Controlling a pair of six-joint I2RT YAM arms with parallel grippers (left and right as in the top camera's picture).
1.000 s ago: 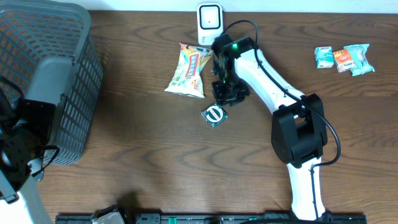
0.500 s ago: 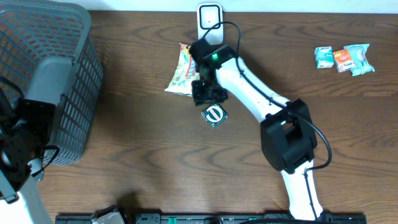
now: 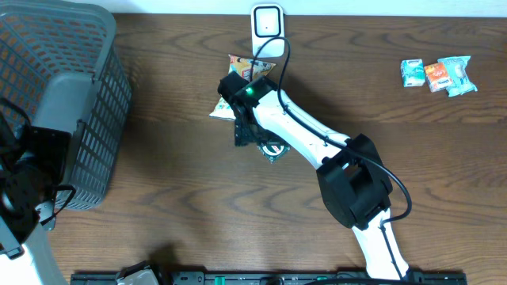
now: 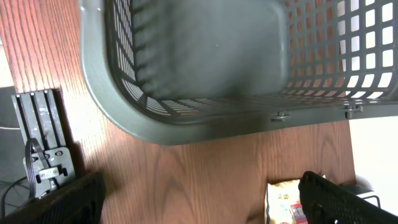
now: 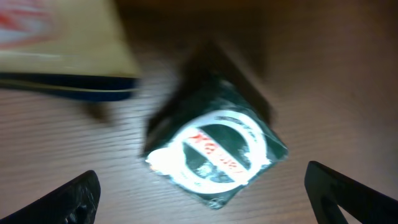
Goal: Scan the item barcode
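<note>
A dark green packet (image 5: 217, 155) with a white ring and red print lies flat on the wood; from overhead the green packet (image 3: 274, 149) peeks out beside the right arm. My right gripper (image 5: 208, 208) hangs just above it, open, with the packet between and ahead of the fingertips and nothing held. Overhead, the right gripper (image 3: 250, 136) sits at the packet's left edge. A white scanner (image 3: 267, 24) stands at the table's far edge. My left gripper (image 4: 202, 208) is open and empty beside the basket.
A yellow snack bag (image 3: 240, 75) lies below the scanner, partly under the right arm; its edge (image 5: 62, 50) shows in the right wrist view. A grey mesh basket (image 3: 55, 95) fills the left side. Three small snack packs (image 3: 437, 75) lie far right.
The right arm swung left, from right of the snack bag to over its lower edge, and its jaws opened wide. The green packet stayed put. The left arm did not move.
</note>
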